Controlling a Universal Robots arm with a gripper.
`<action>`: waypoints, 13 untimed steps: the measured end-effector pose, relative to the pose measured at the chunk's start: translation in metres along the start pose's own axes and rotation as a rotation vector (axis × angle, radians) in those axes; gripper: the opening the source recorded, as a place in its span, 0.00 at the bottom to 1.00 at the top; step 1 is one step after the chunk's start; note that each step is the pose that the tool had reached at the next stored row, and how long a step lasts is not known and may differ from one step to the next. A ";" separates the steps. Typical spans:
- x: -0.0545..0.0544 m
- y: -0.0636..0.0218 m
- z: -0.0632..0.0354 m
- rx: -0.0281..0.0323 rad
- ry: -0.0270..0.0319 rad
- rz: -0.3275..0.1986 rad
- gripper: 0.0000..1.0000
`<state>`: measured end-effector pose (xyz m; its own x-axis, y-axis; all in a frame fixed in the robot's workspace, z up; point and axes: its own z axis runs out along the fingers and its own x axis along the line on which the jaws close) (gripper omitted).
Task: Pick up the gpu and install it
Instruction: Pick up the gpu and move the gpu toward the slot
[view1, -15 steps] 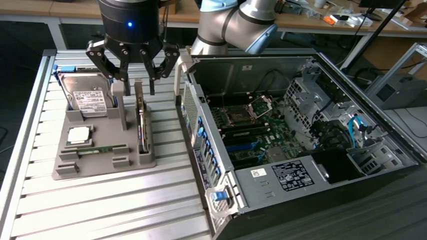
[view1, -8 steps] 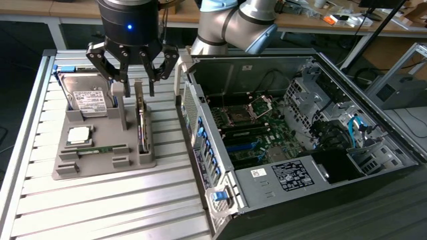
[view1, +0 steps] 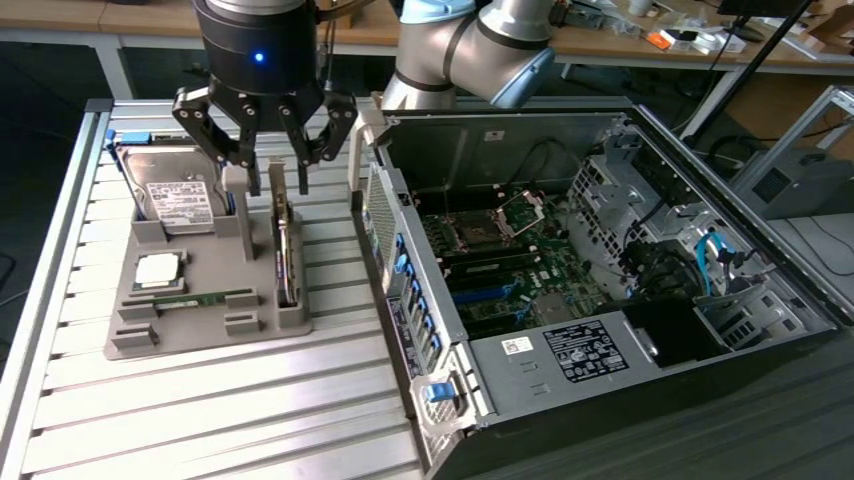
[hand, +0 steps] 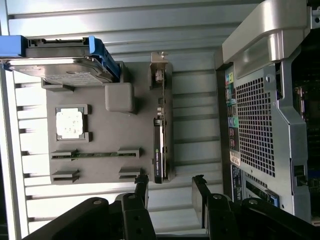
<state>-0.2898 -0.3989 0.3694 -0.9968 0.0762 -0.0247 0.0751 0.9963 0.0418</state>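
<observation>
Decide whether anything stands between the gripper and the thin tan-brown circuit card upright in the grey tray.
Nothing visible does. The gripper hangs open above one end of the thin tan-brown circuit card; a raised grey block sits beside it.

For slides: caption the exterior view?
Open end effector over the gpu standing on edge in the grey tray, beside the open PC case.

1. Desk (view1: 200, 420): slatted aluminium top, brightly lit, with glare on the slats.
2. Rear desk (view1: 627, 45): wooden top along the back, carrying small clutter.
3. Floor (view1: 40, 150): dark.
4. Aluminium frame (view1: 787, 135): at the exterior view's right.
</observation>
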 end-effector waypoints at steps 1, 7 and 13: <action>0.000 0.0000 0.0002 0.0000 0.0000 0.000 0.48; 0.000 -0.0001 0.0021 0.0000 0.0000 0.000 0.48; 0.000 -0.0002 0.0036 0.0000 0.0000 0.000 0.48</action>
<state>-0.2899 -0.3989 0.3658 -0.9968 0.0761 -0.0246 0.0751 0.9963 0.0417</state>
